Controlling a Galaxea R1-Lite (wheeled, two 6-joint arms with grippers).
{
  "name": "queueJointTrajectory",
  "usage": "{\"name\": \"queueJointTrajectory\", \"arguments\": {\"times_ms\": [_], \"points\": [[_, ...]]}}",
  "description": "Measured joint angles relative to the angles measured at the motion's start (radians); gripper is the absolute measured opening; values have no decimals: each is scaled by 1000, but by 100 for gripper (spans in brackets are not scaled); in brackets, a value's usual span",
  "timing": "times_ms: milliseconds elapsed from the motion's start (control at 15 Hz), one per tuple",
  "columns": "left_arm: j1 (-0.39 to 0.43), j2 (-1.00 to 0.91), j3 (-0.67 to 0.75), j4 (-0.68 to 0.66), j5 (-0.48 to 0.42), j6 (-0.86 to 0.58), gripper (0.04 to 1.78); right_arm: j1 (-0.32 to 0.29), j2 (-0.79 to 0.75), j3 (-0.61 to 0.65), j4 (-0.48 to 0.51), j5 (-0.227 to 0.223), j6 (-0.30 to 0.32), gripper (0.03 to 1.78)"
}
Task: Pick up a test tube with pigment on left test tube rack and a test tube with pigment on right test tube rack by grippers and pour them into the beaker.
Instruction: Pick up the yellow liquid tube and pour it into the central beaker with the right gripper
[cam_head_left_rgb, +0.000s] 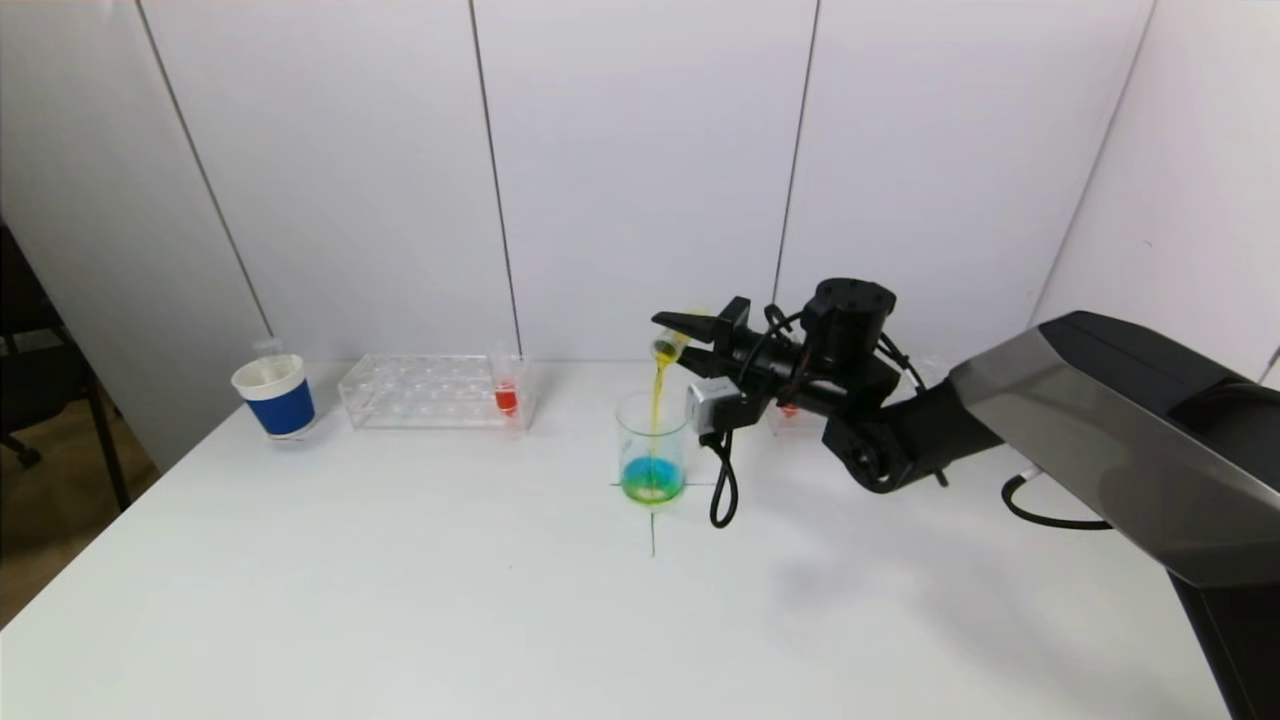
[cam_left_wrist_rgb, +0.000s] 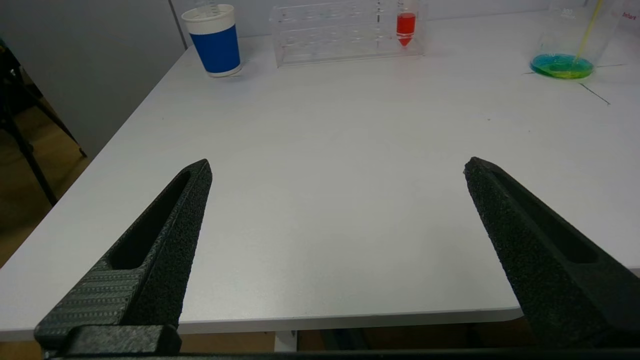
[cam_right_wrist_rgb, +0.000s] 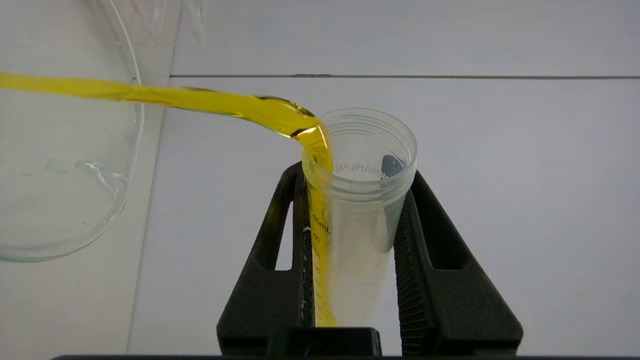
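My right gripper (cam_head_left_rgb: 690, 335) is shut on a clear test tube (cam_right_wrist_rgb: 357, 220), tipped over the glass beaker (cam_head_left_rgb: 652, 445). A yellow stream (cam_head_left_rgb: 657, 400) runs from the tube's mouth into the beaker, which holds blue-green liquid (cam_left_wrist_rgb: 561, 66). The beaker's rim shows in the right wrist view (cam_right_wrist_rgb: 120, 165). The left rack (cam_head_left_rgb: 430, 392) holds one tube of red pigment (cam_head_left_rgb: 506, 398). The right rack (cam_head_left_rgb: 905, 385) is mostly hidden behind my right arm; a bit of red (cam_head_left_rgb: 789, 409) shows there. My left gripper (cam_left_wrist_rgb: 337, 167) is open and empty over the table's near left edge, out of the head view.
A blue and white paper cup (cam_head_left_rgb: 275, 396) stands left of the left rack. A black cable (cam_head_left_rgb: 722, 490) hangs from the right wrist just right of the beaker. Black cross lines (cam_head_left_rgb: 652, 530) mark the beaker's spot on the white table (cam_head_left_rgb: 400, 580).
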Motion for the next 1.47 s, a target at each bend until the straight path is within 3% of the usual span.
{"name": "queueJointTrajectory", "arguments": {"times_ms": [1467], "points": [[0, 0, 0, 0, 0, 0, 176, 14, -27, -33, 58, -3, -234, 51]]}}
